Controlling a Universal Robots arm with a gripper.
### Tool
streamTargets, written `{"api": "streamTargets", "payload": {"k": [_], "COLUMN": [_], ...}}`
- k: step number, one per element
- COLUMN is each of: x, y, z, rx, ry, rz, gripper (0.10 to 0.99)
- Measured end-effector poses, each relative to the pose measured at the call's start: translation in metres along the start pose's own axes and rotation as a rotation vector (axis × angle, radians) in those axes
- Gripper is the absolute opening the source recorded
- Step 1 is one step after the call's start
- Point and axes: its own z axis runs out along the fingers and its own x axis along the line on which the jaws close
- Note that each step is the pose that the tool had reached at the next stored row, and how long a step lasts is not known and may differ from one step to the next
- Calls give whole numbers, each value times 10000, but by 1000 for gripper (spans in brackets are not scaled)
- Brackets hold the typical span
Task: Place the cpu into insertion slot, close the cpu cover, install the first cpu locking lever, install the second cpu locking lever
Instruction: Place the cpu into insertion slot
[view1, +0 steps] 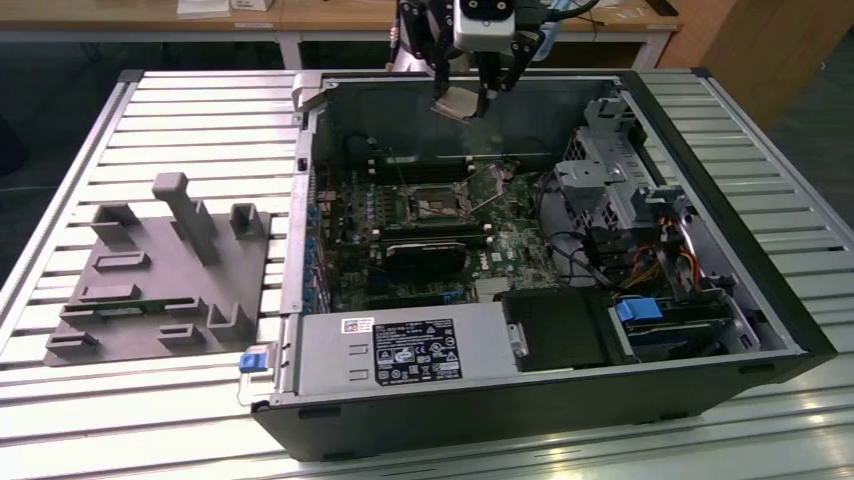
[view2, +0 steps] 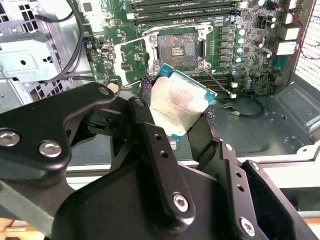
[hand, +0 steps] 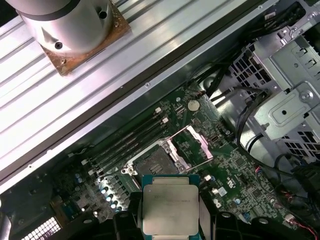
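**A:** End effector first: what has it got?

**B:** It is pinching the cpu. The fingers are pressed onto two opposite edges, and the chip hangs tilted with its silver-grey top showing in both wrist views. In the exterior view it hangs over the far side of the open computer case, above the green board and well apart from it.

**A:** So nothing is seated?

**B:** As I read it, no. The insertion slot lies bare with its dark centre exposed. The cpu cover is swung open just beside it. The placing is not yet done, so closing the cover and fitting both locking levers are all left.

**A:** Can you see the levers?

**B:** Hardly. In the second wrist view a thin wire runs out from a corner of the slot and may be one lever. I cannot pick out the other.

**A:** What else is hidden?

**B:** The chip's underside is out of sight. The end effector's dark body also blocks part of the board in both wrist views. A grey fixture sits outside the case on the slatted surface, at the exterior view's left.
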Motion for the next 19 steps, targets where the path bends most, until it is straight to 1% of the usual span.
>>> {"api": "streamTargets", "payload": {"k": [19], "x": [1], "y": [-1], "z": [2], "rx": [-13], "ry": [-61], "rz": [687], "gripper": [537]}}
